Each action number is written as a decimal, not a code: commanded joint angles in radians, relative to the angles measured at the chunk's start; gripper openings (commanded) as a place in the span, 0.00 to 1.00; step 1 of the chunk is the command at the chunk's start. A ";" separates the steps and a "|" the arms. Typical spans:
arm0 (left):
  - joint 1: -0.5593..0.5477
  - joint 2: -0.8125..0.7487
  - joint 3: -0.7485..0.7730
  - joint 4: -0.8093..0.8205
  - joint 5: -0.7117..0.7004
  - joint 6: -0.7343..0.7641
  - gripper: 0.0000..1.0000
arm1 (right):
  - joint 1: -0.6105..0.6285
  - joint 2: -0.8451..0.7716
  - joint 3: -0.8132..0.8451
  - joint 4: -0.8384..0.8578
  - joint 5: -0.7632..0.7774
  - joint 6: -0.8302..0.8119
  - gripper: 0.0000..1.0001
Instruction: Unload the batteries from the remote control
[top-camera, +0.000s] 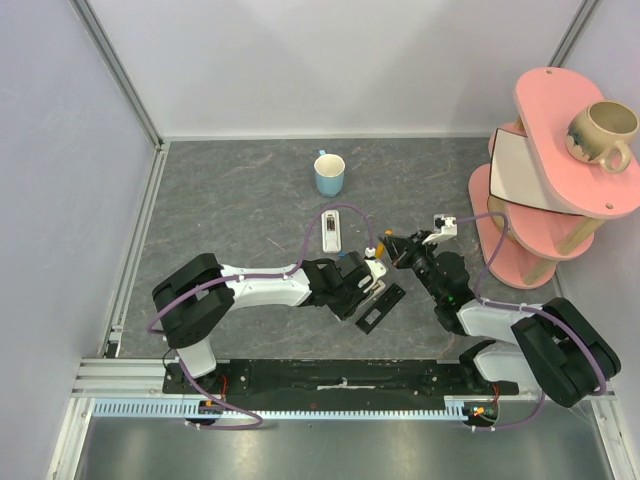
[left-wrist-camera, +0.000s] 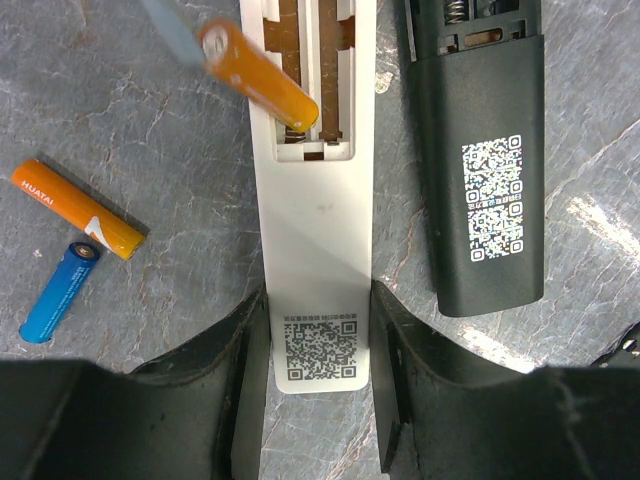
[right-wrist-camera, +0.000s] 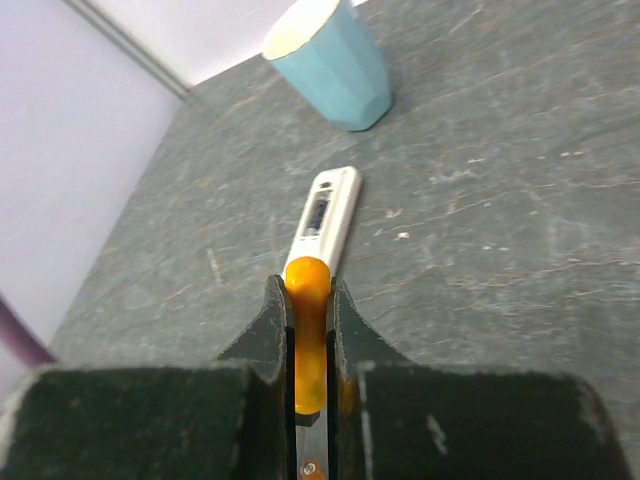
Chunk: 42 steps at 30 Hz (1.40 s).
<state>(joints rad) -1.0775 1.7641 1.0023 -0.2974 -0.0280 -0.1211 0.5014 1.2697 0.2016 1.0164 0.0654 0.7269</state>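
Observation:
My left gripper (left-wrist-camera: 320, 300) is shut on the sides of a white remote (left-wrist-camera: 315, 220) that lies back-up on the table, its battery bay open. My right gripper (right-wrist-camera: 308, 290) is shut on an orange battery (right-wrist-camera: 308, 330). In the left wrist view that battery (left-wrist-camera: 258, 75) is out of the bay, tilted in the air above it. A loose orange battery (left-wrist-camera: 80, 210) and a blue battery (left-wrist-camera: 58, 290) lie on the table left of the remote. In the top view the two grippers, left (top-camera: 362, 280) and right (top-camera: 385, 248), meet at the table's middle.
A black remote (top-camera: 380, 306) with its bay open lies just right of the white one (left-wrist-camera: 485, 180). A second white remote (top-camera: 330, 230) lies beyond, with a blue cup (top-camera: 328, 173) farther back. A pink shelf stand (top-camera: 560, 190) with a mug stands at the right.

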 joint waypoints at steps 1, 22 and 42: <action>0.025 0.126 -0.044 0.057 -0.085 0.055 0.34 | 0.016 -0.021 -0.008 0.024 -0.093 0.063 0.00; 0.024 0.136 -0.036 0.047 -0.084 0.054 0.34 | 0.016 0.007 0.036 0.030 -0.142 0.075 0.00; 0.025 0.136 -0.036 0.044 -0.082 0.054 0.34 | 0.006 0.022 0.042 0.074 -0.171 0.114 0.00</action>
<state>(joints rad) -1.0775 1.7721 1.0134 -0.3088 -0.0288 -0.1146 0.5129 1.2907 0.2192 1.0386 -0.1005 0.8349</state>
